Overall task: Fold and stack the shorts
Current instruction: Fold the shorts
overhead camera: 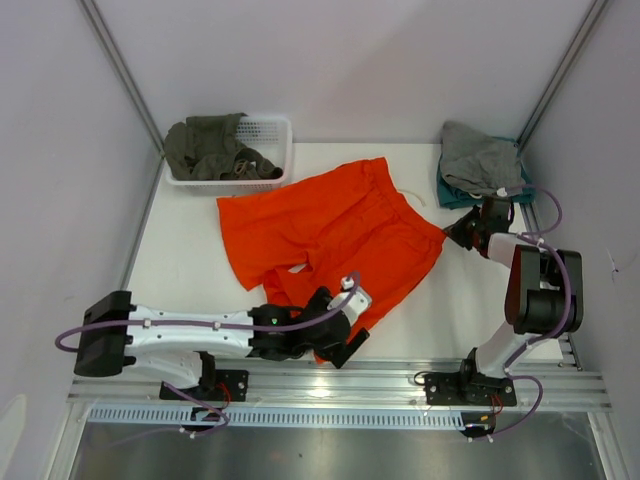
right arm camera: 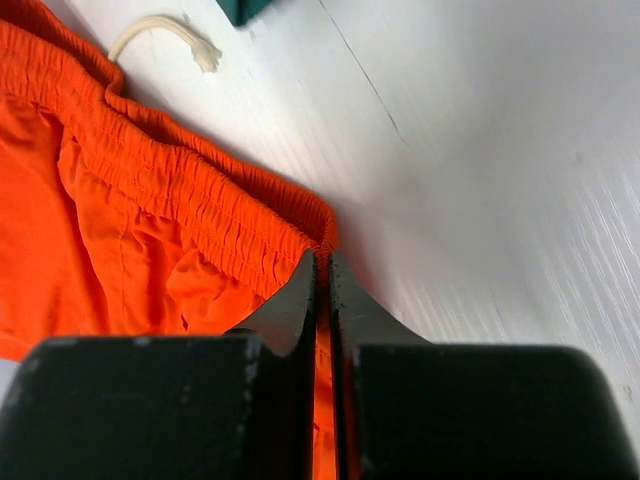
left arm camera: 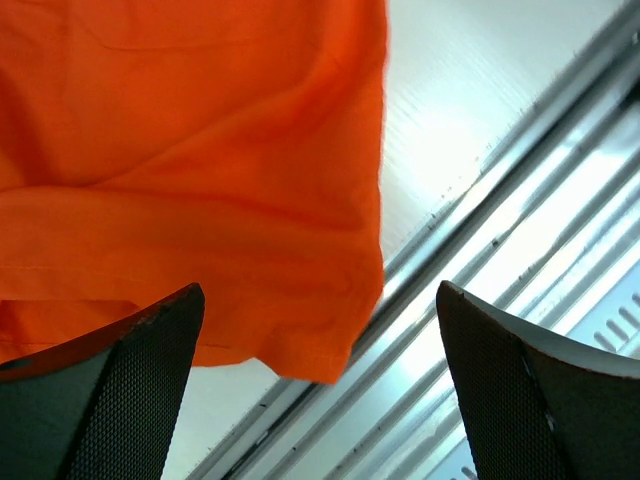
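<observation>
Plainly little of the job is done: the shorts (overhead camera: pixel 330 235) lie opened out in the middle of the table (overhead camera: pixel 180 250), waistband toward the right, legs toward the left and the near edge, with no fold made and the near leg somewhat rumpled. The right gripper (right arm camera: pixel 322 262) is pinched tight on the end of the gathered waistband, orange cloth showing between its jaws, and the white drawstring (right arm camera: pixel 165 35) trails loose on the table beyond it. The left gripper (left arm camera: pixel 320 290) hangs spread wide over the hem of the near leg, close to the table's front rail; whether its fingertips touch the cloth is hard to tell from these views. So one corner is grasped and the other is not. Left to do: take the hem, fold the shorts, and set them on a pile, probably with the grey garment (overhead camera: pixel 480 155) at the far right corner. An olive garment (overhead camera: pixel 205 150) sits in the white basket (overhead camera: pixel 275 135).
</observation>
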Available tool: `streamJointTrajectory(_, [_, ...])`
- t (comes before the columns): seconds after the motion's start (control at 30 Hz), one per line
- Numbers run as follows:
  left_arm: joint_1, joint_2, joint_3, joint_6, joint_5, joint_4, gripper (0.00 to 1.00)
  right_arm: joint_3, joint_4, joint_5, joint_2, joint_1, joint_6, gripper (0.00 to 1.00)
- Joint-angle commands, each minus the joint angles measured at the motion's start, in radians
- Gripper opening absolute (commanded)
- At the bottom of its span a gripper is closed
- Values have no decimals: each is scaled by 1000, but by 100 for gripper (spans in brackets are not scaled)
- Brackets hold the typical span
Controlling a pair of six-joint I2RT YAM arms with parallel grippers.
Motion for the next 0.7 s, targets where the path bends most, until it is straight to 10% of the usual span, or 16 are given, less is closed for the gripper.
streamJointTrajectory(0.0, [-46, 48, 62, 49, -11, -42, 99, 85, 14, 5, 36, -7, 14, 0])
streamJointTrajectory(0.67, [-90, 336, 139, 35, 67, -83, 48, 122, 9, 11, 86, -20, 15, 0])
